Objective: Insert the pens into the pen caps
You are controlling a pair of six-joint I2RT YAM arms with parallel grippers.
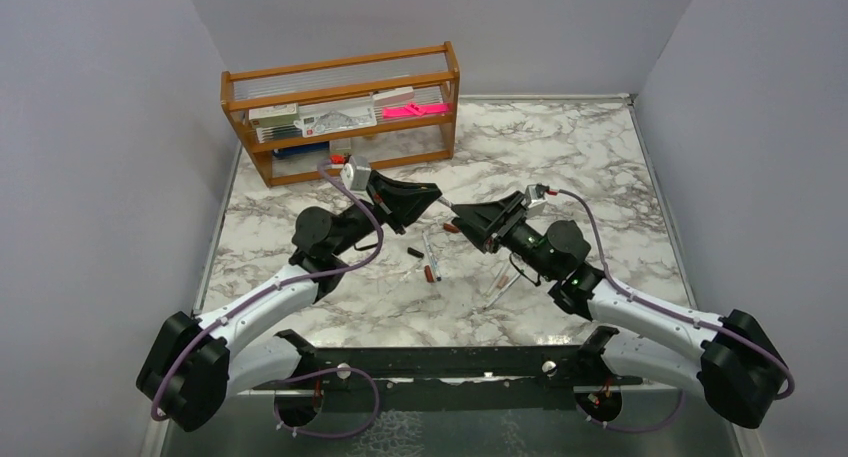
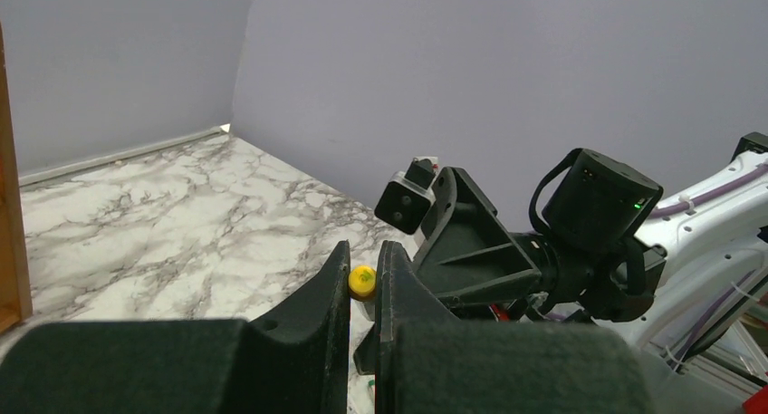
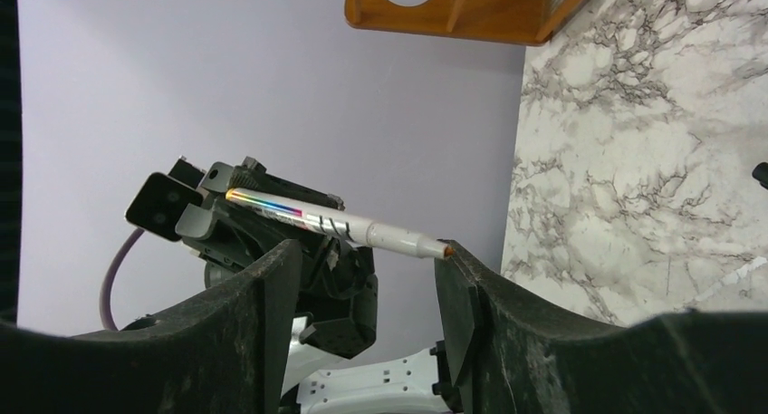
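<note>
**Pen clamped in left gripper, tip at right finger**

White pen (image 3: 362, 226) with a rainbow sheen, clamped in the left gripper (image 1: 436, 197), fingers drawn narrow on it. Yellow butt end (image 2: 362, 281) showing in the slit between them on the left wrist view. Held off the marble on a slant, orange tip (image 3: 444, 249) right at the inner face of one finger (image 3: 471, 305) of the right gripper (image 1: 460, 218); touching or not, cannot tell. Right fingers spread wide, pen tip inside the gap. Grippers nose to nose mid-table, left one at 10 o'clock of the right.

At 6 o'clock of the pair, flat on the marble table (image 1: 570, 157): loose pen (image 1: 429, 249) with a separate dark red cap alongside, short black cap (image 1: 415, 252) just beside it at 9 o'clock. Two more pens (image 1: 500, 282) by the right wrist, at 4 o'clock. Wooden rack (image 1: 340, 87) with boxed stationery (image 1: 300, 117) at 11 o'clock, near the back wall.
</note>
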